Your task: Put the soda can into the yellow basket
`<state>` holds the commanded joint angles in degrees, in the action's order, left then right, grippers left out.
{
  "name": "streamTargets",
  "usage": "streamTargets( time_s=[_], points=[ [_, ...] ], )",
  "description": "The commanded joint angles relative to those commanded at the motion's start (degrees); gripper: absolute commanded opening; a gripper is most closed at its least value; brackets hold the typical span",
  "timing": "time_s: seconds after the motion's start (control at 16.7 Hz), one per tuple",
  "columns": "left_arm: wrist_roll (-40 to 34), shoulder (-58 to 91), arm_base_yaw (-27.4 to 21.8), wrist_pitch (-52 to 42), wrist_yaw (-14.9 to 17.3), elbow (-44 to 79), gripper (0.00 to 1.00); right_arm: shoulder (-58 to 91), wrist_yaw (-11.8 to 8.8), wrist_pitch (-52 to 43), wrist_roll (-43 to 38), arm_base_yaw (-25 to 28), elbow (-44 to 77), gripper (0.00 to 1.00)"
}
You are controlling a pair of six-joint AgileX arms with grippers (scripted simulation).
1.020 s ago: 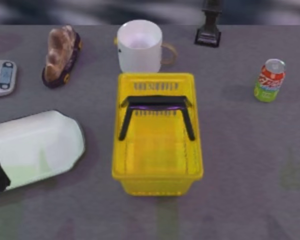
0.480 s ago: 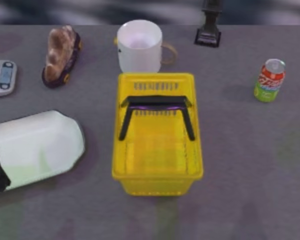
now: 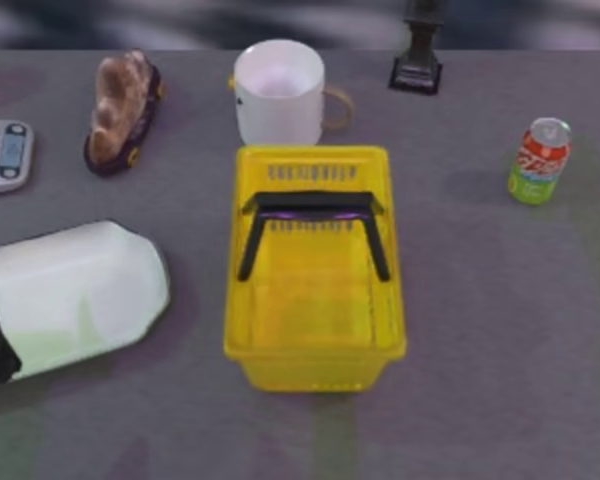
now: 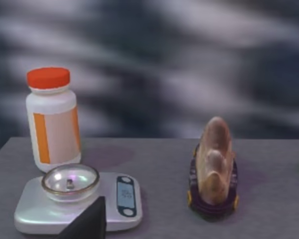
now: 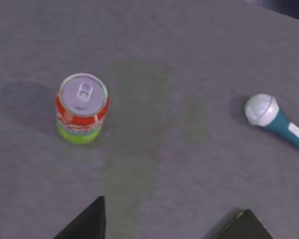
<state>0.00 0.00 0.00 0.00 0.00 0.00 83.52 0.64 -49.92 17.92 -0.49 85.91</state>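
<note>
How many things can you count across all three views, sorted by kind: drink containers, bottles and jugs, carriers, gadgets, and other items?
Drink containers: 2, the can and mug
Bottles and jugs: 2, the jug and pill bottle
Carriers: 1, the basket
Gadgets: 2, the scale and microphone
Other: 2, the bread toy and black stand
Total: 9

Grey table [image 3: 480,300], blurred grey-white backdrop

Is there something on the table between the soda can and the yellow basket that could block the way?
Nothing visible does. The soda can stands upright toward the table's right side, and only bare table lies between it and the yellow basket, whose black handle crosses the far part of its open top.
</note>
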Motion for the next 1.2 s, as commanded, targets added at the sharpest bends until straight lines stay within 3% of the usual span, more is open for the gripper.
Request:
streamTargets(
  time_s=[0.3, 0.6, 0.84, 1.2],
  points=[
    [0.0, 0.0, 0.0, 0.0, 0.0, 0.0, 1.00, 27.9, -1.4, -12.4, 7.9, 2.3, 27.4, 1.00],
    [0.0, 0.0, 0.0, 0.0, 0.0, 0.0, 1.00, 51.4, -2.8, -23.0, 14.7, 4.9, 46.2, 1.00],
    [0.0, 0.0, 0.0, 0.0, 0.0, 0.0, 1.00, 61.8, -3.5, -28.3, 18.0, 6.3, 53.6, 1.00],
    [0.0, 0.0, 0.0, 0.0, 0.0, 0.0, 1.00, 63.4, -3.7, -29.3, 18.5, 6.5, 54.7, 1.00]
  ],
)
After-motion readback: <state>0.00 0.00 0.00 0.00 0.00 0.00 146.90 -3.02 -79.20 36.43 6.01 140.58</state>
